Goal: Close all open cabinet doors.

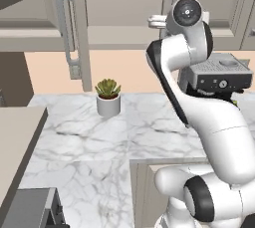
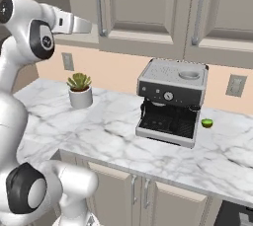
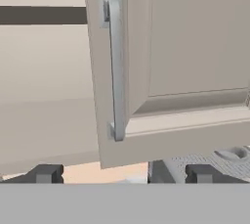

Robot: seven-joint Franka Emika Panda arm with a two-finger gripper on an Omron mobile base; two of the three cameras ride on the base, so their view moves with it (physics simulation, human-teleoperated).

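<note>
Directly ahead of hand [image 3: 124, 173], cabinet door [image 3: 185, 61] ajar

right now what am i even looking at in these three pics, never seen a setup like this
These are three rendered views of one moment in a simulated kitchen. The white machine is a robot arm on a base that can drive; its job is to close the open wall-cupboard doors.

Two pictures come from cameras on the base, behind the arm to its left and right. The third comes from a camera on the hand, looking along the jaws. They stand apart and hold nothing.

Just ahead of them is a cabinet door with a long silver handle; it appears to be swung open.

On the marble counter stand a small potted plant and a coffee machine, with a small green fruit, perhaps a lime, beside the machine.
</note>
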